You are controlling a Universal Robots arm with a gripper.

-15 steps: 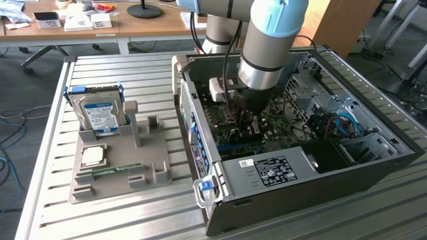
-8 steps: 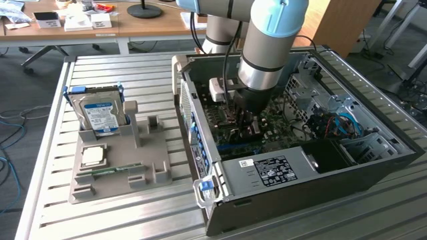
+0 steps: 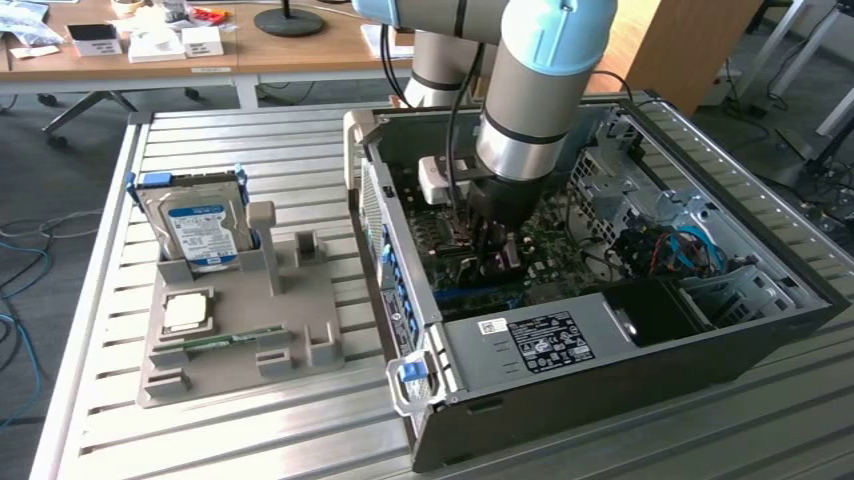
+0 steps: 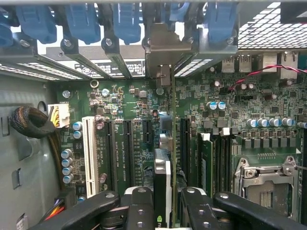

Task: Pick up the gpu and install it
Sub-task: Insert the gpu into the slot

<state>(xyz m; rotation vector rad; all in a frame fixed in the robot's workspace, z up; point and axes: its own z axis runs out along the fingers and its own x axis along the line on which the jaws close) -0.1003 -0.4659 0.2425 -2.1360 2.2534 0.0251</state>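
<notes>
Metal slats make up the bench [image 3: 240,420], and a big open computer case [image 3: 747,340] lies on it. The robot arm [image 3: 541,90] reaches down into the case. Its claw [image 3: 483,248] is low over the green board [image 3: 561,250].

In the wrist view, the claw [image 4: 163,203] pinches the gpu [image 4: 162,177] between its two black fingers [image 4: 139,206]. The gpu stands on its thin edge, upright, right over the long slots [image 4: 129,148] of the green board [image 4: 139,96]. Its silvery bracket [image 4: 160,52] sits at the back wall of the case, among the blue clips [image 4: 79,21].

Beside the case, on the exterior view's left, a grey holder [image 3: 227,345] stands on the bench. A silver hard drive [image 3: 200,225] with a blue and white label stands in it. A small square chip [image 3: 187,312] lies flat in the holder too.
</notes>
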